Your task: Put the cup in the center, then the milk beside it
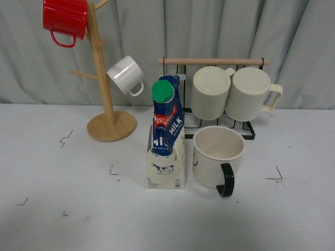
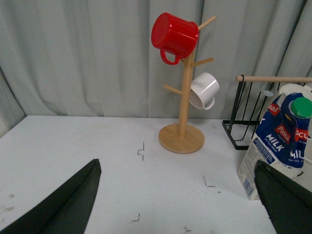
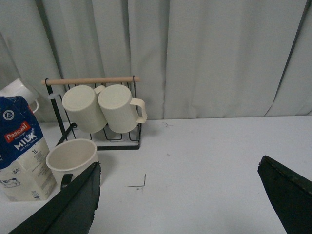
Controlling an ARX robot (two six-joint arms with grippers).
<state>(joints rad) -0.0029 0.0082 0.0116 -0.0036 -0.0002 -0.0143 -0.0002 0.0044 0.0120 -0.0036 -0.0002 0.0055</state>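
The cup (image 1: 217, 155), a wide cream-white mug with a black handle turned toward the front, stands upright near the middle of the white table (image 1: 63, 219). The milk (image 1: 166, 137), a blue-and-white carton with a green cap, stands upright close beside it on its left. Neither arm shows in the front view. In the left wrist view my left gripper (image 2: 178, 195) is open over bare table, with the milk (image 2: 278, 146) next to one finger. My right gripper (image 3: 180, 195) is open too, with the cup (image 3: 72, 158) and the milk (image 3: 22, 156) off to one side.
A wooden mug tree (image 1: 107, 99) at the back left carries a red mug (image 1: 65, 20) and a small white cup (image 1: 126, 75). Behind the cup, a black wire rack (image 1: 220, 94) with a wooden bar holds two ribbed cream mugs (image 1: 230, 93). A grey curtain closes the back.
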